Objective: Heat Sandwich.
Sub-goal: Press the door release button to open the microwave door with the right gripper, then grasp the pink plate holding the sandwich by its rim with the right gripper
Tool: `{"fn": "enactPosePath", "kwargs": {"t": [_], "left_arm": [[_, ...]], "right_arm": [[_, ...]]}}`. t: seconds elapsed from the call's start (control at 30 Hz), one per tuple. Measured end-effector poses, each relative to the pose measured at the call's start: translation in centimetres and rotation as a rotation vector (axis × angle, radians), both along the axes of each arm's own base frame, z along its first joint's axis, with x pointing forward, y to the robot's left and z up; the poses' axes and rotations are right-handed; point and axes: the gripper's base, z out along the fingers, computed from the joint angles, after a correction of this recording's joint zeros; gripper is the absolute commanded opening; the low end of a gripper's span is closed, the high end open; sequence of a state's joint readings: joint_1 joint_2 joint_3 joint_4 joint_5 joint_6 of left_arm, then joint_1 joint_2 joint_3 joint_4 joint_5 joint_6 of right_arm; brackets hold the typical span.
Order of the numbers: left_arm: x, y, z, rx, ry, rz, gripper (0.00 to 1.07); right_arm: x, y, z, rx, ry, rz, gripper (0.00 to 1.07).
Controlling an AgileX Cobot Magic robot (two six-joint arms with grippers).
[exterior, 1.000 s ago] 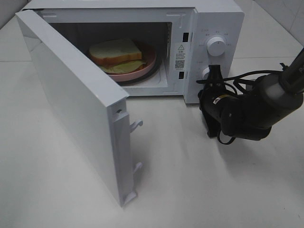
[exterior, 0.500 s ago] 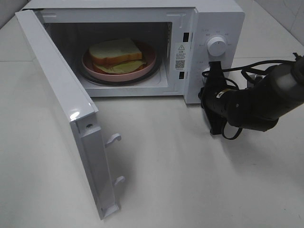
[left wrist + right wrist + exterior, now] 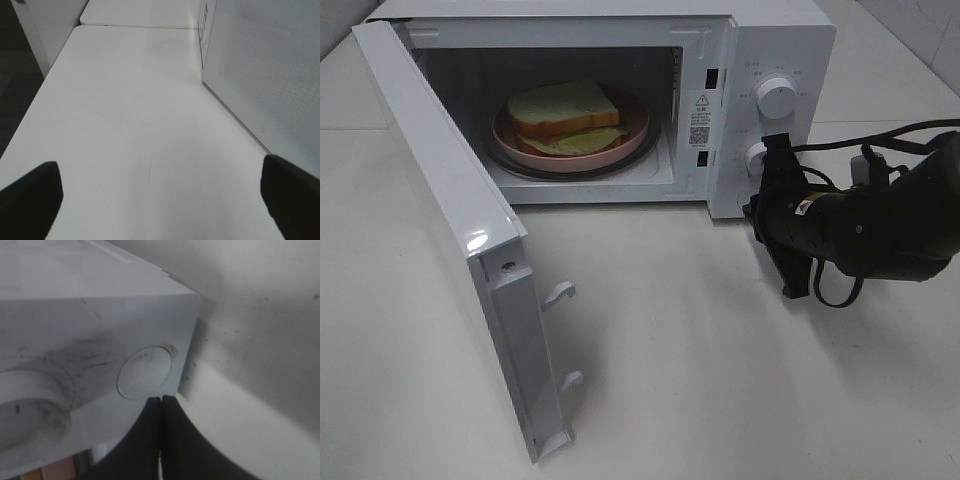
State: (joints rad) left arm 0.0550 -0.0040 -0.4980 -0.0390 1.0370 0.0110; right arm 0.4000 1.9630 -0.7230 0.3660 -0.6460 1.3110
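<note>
- Left gripper (image 3: 160, 197): fingers spread wide and holding nothing, low over the table (image 3: 125, 100), seemingly parked out of the way.
- Door (image 3: 470, 230): swung wide open, so heating can't start yet.
- Sandwich (image 3: 563, 108): on its plate (image 3: 515, 148) inside the microwave (image 3: 760, 40), ready.
- Right gripper (image 3: 161, 399): fingers pressed together, tip just by the round button (image 3: 146, 371), likely serving as a poker.

A: Surface?
B: White counter (image 3: 700, 350), matte, with faint scuff marks. A seam (image 3: 350, 128) crosses it level with the appliance.
A: Standing on it?
B: A white microwave (image 3: 785, 45), set toward the back. Its door (image 3: 450, 200) is swung wide open over the counter's left side, with its shadow below.
</note>
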Motion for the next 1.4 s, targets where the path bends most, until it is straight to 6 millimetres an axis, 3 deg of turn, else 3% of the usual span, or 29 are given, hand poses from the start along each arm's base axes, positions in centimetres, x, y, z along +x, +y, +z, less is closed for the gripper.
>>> {"fn": "enactPosePath", "kwargs": {"t": [0.37, 0.63, 1.0, 1.2, 1.4], "left_arm": [[0.0, 0.0, 0.0, 0.000, 0.000, 0.000, 1.01], [0.0, 0.0, 0.0, 0.000, 0.000, 0.000, 1.01], [0.0, 0.0, 0.0, 0.000, 0.000, 0.000, 1.01], [0.0, 0.0, 0.0, 0.000, 0.000, 0.000, 1.01], [0.0, 0.0, 0.0, 0.000, 0.000, 0.000, 1.01]], "right_arm": [[-2.7, -0.5, 3.2, -0.112, 0.058, 0.153, 0.03], [-4.6, -0.4, 5.7, -0.274, 0.126, 0.389, 0.04], [-7.1, -0.5, 7.5, -0.428, 0.205, 0.673, 0.05], [-7.5, -0.3, 7.7, -0.479, 0.258, 0.809, 0.06], [-6.9, 0.3, 9.4, -0.575, 0.258, 0.988, 0.07]]}}
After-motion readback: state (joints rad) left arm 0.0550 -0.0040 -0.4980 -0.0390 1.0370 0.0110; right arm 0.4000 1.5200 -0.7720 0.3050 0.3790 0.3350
